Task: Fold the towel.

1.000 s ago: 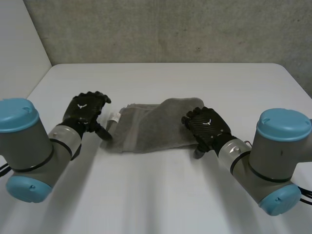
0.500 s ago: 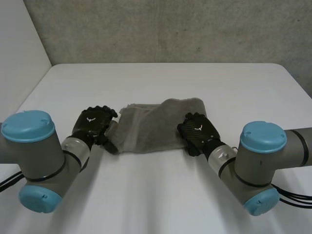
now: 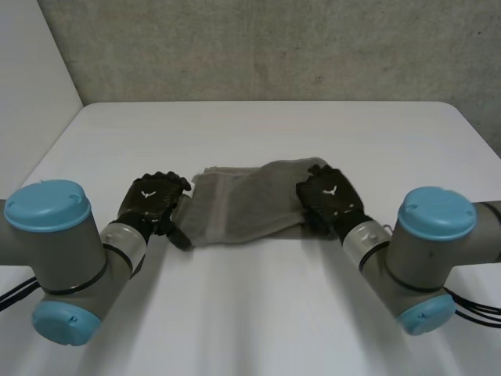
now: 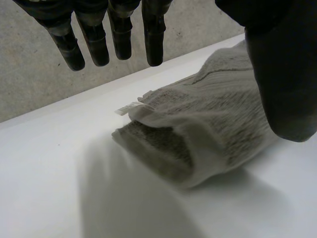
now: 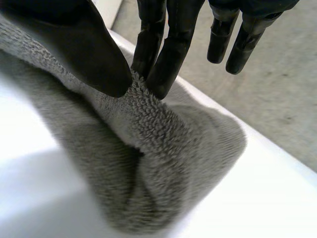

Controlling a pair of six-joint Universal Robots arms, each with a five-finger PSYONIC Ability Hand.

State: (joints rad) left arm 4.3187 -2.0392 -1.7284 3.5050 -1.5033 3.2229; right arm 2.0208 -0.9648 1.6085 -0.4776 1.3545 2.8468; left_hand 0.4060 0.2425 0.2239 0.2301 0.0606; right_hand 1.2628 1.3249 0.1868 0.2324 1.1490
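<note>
A grey towel [image 3: 246,202] lies partly folded in the middle of the white table [image 3: 258,305], with a small white label [image 4: 130,106] at its left end. My left hand [image 3: 153,200] hangs at that left end with straight fingers [image 4: 119,37] above the cloth and its thumb [image 4: 282,74] beside the fold, holding nothing. My right hand [image 3: 327,201] is at the towel's right end. In the right wrist view its thumb [image 5: 89,54] and two fingers [image 5: 166,54] pinch a ridge of the towel [image 5: 148,124], while the other fingers stay straight.
A grey wall [image 3: 258,47] runs behind the table's far edge. Bare tabletop lies on all sides of the towel. Both arms reach in from the near corners.
The left arm has swung inward and lower. The left hand is still at the towel's left end. The right hand closed its thumb and fingers on the right end.
</note>
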